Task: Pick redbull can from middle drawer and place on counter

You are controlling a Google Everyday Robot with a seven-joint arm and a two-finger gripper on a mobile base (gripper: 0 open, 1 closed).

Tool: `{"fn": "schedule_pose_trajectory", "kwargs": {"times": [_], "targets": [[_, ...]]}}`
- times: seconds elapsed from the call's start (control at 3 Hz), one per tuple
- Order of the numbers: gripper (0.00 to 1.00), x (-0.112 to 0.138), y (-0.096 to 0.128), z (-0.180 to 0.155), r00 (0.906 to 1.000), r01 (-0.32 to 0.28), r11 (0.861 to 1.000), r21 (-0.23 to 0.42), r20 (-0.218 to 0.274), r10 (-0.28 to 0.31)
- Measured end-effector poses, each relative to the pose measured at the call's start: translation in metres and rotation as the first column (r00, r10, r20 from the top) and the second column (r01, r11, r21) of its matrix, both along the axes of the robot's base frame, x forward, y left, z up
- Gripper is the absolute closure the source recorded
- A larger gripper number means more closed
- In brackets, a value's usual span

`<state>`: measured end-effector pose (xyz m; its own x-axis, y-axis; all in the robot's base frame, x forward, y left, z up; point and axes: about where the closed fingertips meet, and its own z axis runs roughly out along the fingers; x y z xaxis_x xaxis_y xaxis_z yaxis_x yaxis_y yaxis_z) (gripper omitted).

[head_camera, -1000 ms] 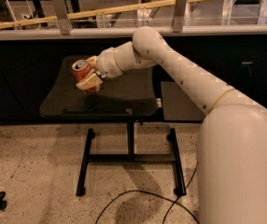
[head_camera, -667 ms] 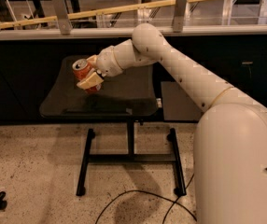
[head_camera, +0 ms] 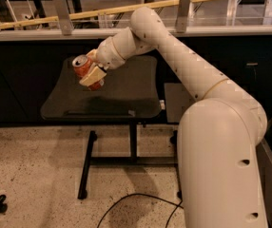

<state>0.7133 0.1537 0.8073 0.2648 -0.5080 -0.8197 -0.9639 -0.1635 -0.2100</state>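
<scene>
The redbull can (head_camera: 82,66), red-orange with a silver top, is tilted and held above the left part of a dark table top (head_camera: 121,99). My gripper (head_camera: 90,72) is shut on the can, with a pale finger (head_camera: 92,75) across its front. The white arm reaches in from the right foreground. Part of a grey drawer is in view at the right edge.
The dark table stands on a black metal leg and foot frame (head_camera: 87,163). A counter ledge with a wooden rail and grey posts (head_camera: 62,6) runs along the back. A black cable (head_camera: 126,203) lies on the speckled floor. A grey panel (head_camera: 175,101) sits right of the table.
The gripper and the can have barely moved; the thick lower part of the arm has swung left toward the table.
</scene>
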Motion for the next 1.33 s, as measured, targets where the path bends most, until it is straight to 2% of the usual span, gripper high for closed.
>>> {"fn": "schedule_pose_trajectory", "kwargs": {"times": [0.33, 0.67, 1.33], "targets": [[1.00, -0.001, -0.006, 0.007, 0.9985, -0.055, 0.996, -0.066, -0.011, 0.054], [1.00, -0.006, -0.014, 0.007, 0.9918, -0.126, 0.980, -0.154, -0.044, 0.120], [1.00, -0.011, -0.023, 0.001, 0.9807, -0.192, 0.946, -0.261, -0.088, 0.175]]}}
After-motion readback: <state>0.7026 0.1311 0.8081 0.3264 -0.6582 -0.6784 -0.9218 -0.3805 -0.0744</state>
